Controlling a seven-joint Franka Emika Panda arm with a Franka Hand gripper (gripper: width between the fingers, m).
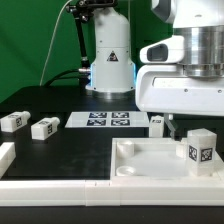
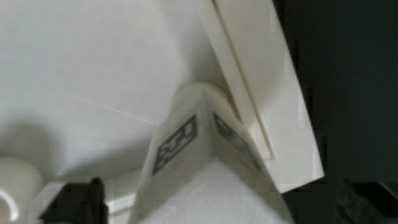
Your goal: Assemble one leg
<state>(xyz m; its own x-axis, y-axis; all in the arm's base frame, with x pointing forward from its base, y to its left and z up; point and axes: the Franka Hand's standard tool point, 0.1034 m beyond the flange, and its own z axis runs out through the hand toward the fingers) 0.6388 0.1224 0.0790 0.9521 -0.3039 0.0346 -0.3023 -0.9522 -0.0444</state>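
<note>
a white leg (image 1: pixel 200 148) with black-and-white tags stands upright on the white tabletop (image 1: pixel 140 160), under the robot arm. the gripper (image 2: pixel 89 200) is open. three more legs (image 1: pixel 45 127) rest on the black table.

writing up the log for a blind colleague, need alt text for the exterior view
A white robot arm's gripper hangs low over a large white square tabletop at the exterior view's right, where a small white tagged plastic leg stands upright. Two more legs lie on the black table at left, near the flat white marker board.
</note>
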